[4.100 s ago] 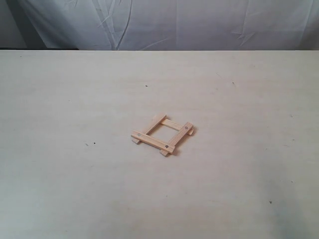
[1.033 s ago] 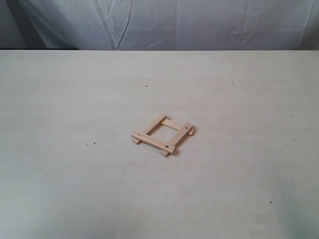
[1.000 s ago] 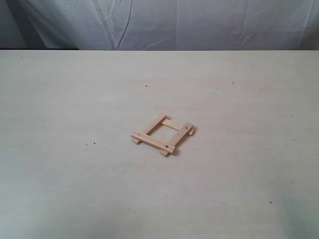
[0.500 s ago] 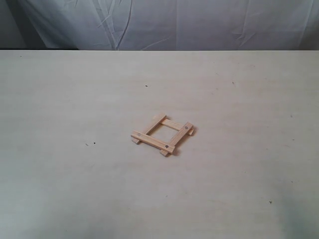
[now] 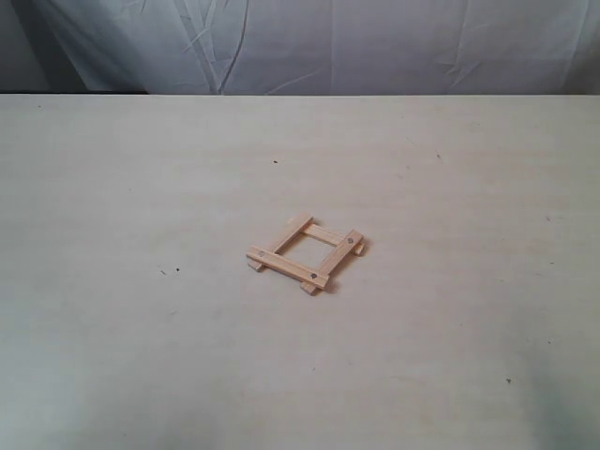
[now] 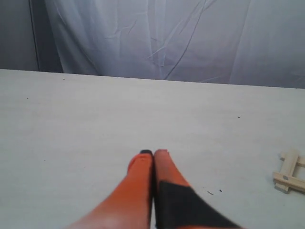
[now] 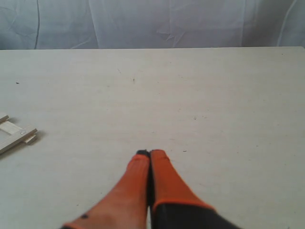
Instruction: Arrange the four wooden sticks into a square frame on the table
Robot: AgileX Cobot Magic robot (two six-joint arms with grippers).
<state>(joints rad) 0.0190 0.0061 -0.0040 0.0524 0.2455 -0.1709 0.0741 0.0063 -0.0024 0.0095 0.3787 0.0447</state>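
Note:
The four wooden sticks lie overlapped as a small square frame (image 5: pixel 307 252) in the middle of the table (image 5: pixel 141 187). The front slat lies on top of the two side slats, which lie on top of the back one, and dark dots show at three of the corners. One corner of the frame (image 6: pixel 289 171) shows at the edge of the left wrist view, and another part of the frame (image 7: pixel 15 134) at the edge of the right wrist view. My left gripper (image 6: pixel 153 153) is shut with nothing in it, well away from the frame. My right gripper (image 7: pixel 149 152) is also shut and empty. Neither arm shows in the exterior view.
A wrinkled grey-white cloth (image 5: pixel 309 42) hangs behind the table's far edge. A few tiny dark specks (image 5: pixel 276 161) dot the pale tabletop.

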